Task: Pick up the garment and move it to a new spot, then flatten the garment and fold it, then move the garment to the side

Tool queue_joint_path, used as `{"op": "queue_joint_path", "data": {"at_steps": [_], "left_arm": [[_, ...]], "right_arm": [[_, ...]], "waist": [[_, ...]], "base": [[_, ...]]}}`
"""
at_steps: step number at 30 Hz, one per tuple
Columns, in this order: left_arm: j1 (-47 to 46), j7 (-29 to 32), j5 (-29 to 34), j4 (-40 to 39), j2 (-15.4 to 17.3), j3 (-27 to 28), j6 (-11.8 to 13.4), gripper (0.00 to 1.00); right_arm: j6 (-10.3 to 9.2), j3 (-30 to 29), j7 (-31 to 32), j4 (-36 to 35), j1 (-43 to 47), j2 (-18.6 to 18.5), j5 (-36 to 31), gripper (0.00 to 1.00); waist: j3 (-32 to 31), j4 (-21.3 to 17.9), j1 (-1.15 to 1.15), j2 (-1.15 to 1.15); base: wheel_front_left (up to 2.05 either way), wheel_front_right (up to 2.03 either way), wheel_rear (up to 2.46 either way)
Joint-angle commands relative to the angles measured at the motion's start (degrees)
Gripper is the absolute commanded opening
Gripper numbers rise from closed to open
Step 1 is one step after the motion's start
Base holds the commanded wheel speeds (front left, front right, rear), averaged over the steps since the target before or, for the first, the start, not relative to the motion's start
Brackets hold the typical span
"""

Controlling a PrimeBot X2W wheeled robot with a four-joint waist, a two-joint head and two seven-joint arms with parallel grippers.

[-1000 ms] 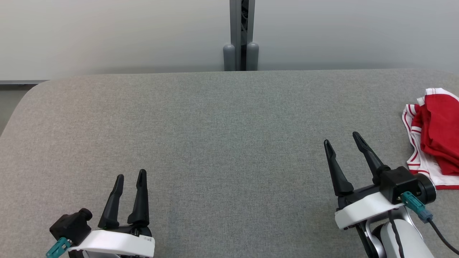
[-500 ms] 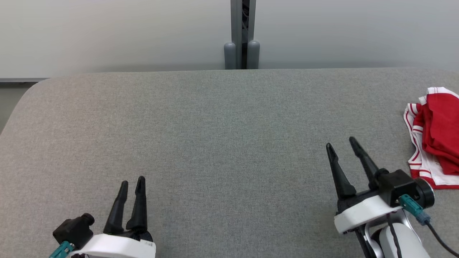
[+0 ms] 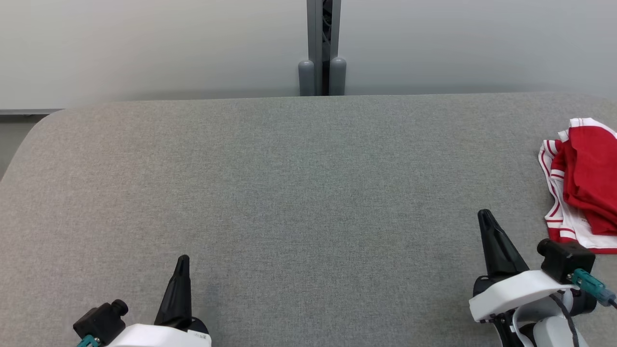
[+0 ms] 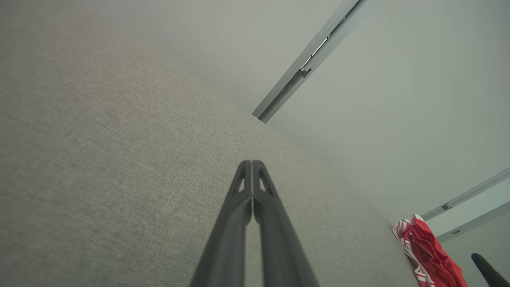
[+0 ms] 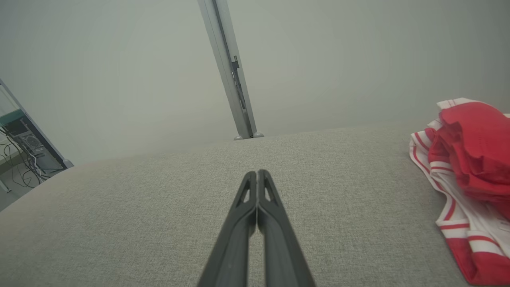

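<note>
Since the garment (image 3: 585, 183) lies bunched at the right edge of the tabletop (image 3: 289, 183), just right of and beyond our right tool (image 3: 484, 214), we judge that arm the nearer; the heap's long axis runs away from us. Both tools are clenched on nothing; the left tool (image 3: 182, 261) sits well apart across the grey woven surface; a pale wall (image 3: 144, 48) and a grey post (image 3: 322, 43) stand behind.

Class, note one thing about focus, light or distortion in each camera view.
Head view: soft even light, no hard shadows, garment cropped at the right edge. Left wrist view: tilted, left gripper blurred near the lens. Right wrist view: wall hazy, right gripper soft.
</note>
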Motion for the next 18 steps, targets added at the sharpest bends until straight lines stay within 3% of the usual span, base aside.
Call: {"op": "queue_joint_path", "data": {"at_steps": [1,18], "left_arm": [[-2.07,0.3,-2.25,-1.07,0.11,-0.24,0.04,0.0],[-3.94,1.7,-12.98,-1.06,0.19,-1.79,-0.08,0.0]], "right_arm": [[0.0,-1.37,1.02,-1.43,-0.02,-0.46,3.33,0.0],[0.0,-7.17,6.88,-3.24,2.12,-0.92,19.81,0.0]], "waist": [[-0.08,-0.07,0.0,0.0],[-0.7,-0.62,0.0,0.0]], "base": [[0.0,0.0,0.0],[0.0,0.0,0.0]]}}
